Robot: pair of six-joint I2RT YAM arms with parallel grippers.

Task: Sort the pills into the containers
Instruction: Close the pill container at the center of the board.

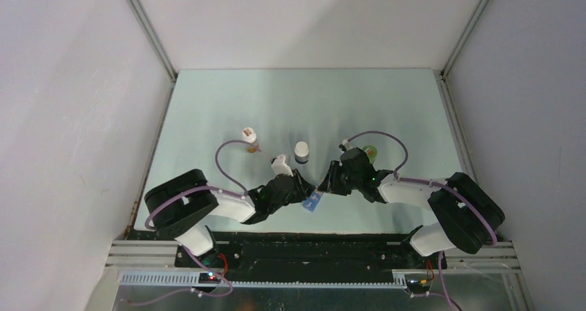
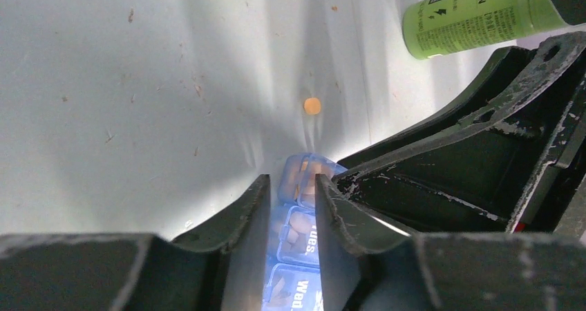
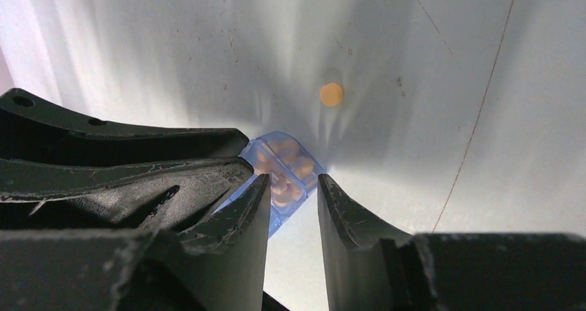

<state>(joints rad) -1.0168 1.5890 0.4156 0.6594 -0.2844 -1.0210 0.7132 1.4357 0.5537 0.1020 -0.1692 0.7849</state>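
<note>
One loose pill (image 2: pixel 312 106) lies just beyond the pill box (image 2: pixel 300 221) end, ahead of the left gripper (image 2: pixel 292 184) and right gripper (image 3: pixel 294 183), both narrowly parted astride the box end, pinching or not unclear.

Surface: pale green table (image 1: pixel 228 104), matte. The wrist views show it marked with small dark specks, fine scratches and one long thin line.

Reference item: translucent blue pill box (image 1: pixel 314 202), near the table's near edge, midway across. Whether it lies flat on the surface cannot be confirmed.

Items relative to the pill box:
- One loose orange pill (image 2: pixel 312 105), flat on the table just beyond the box's far end, not touching it.
- White-capped dark bottle (image 1: pixel 302 151), upright, farther back and almost in line with the box.
- White-capped amber bottle (image 1: pixel 249 139), upright, back and to the left.
- Green bottle (image 1: pixel 371 152), back and to the right; attitude not determinable.
</note>
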